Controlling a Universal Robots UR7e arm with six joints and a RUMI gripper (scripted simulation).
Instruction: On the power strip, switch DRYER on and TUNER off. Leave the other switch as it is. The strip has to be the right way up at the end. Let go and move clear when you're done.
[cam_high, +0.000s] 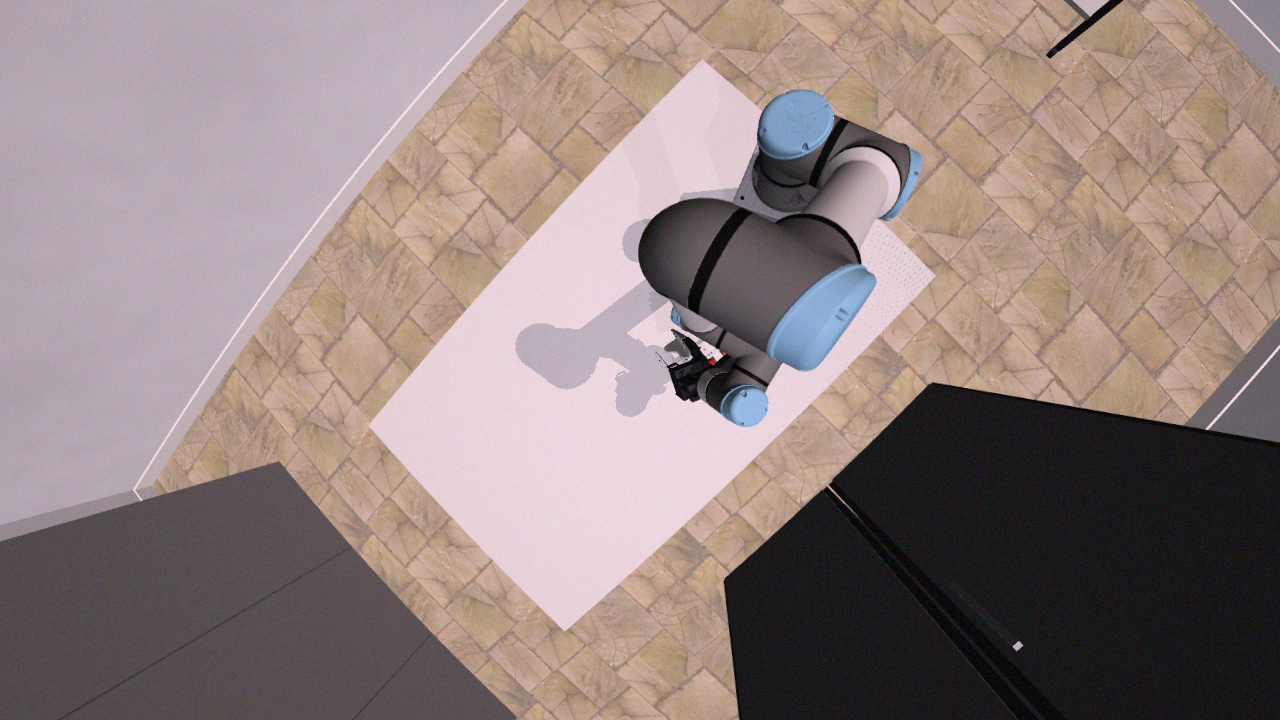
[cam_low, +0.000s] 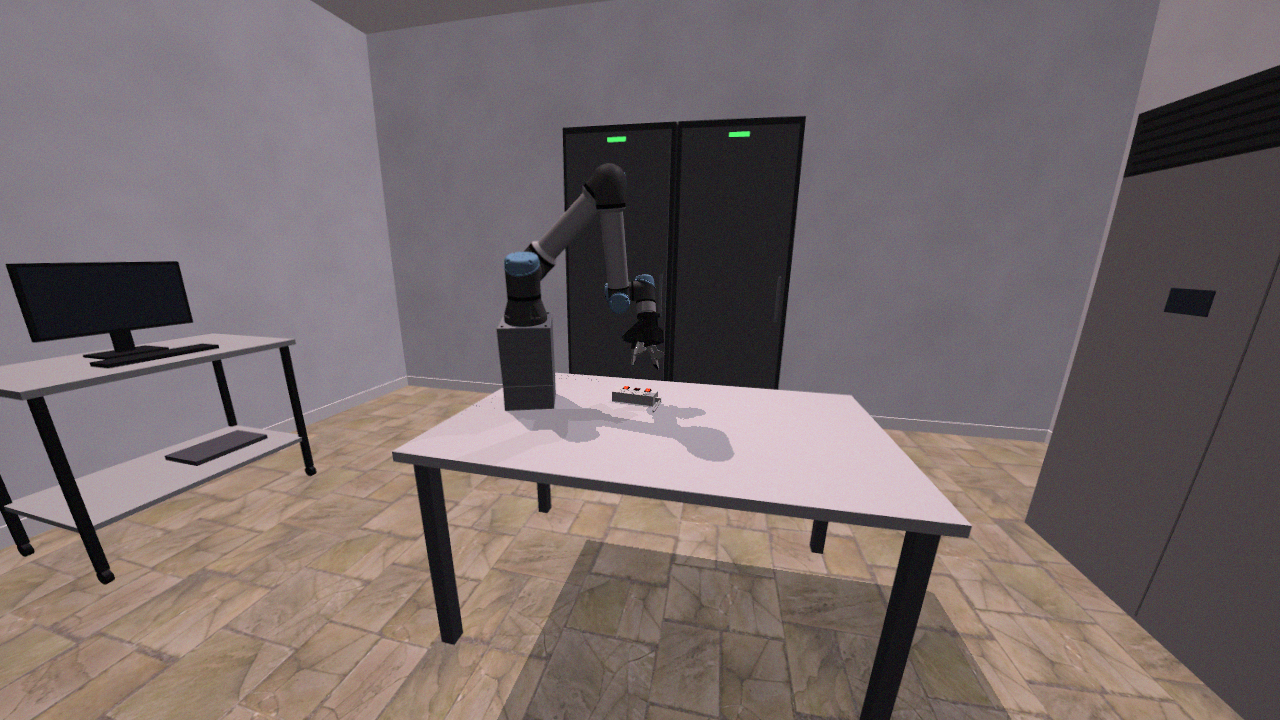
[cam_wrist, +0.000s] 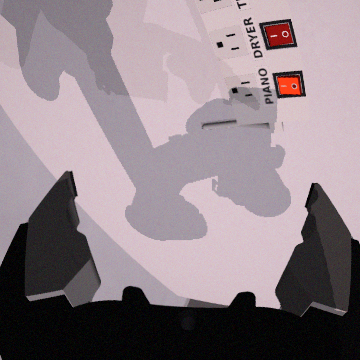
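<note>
Power strip (cam_wrist: 250, 60) seen face up on bench (cam_low: 805, 447), just below hovering gripper (cam_low: 644, 356). DRYER switch (cam_wrist: 275, 35) shown dark, judged off; PIANO switch (cam_wrist: 288, 84) lit, to be left untouched. TUNER cut off at frame edge. Jaws spread fully, nothing held. One fingertip best centred over DRYER rocker, pressed straight down.

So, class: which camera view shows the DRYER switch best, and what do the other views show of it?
The wrist view: the DRYER switch is large, dark red, with its label readable. The exterior view shows the power strip only as a small bar with red dots; in the top view the arm hides most of it.
</note>
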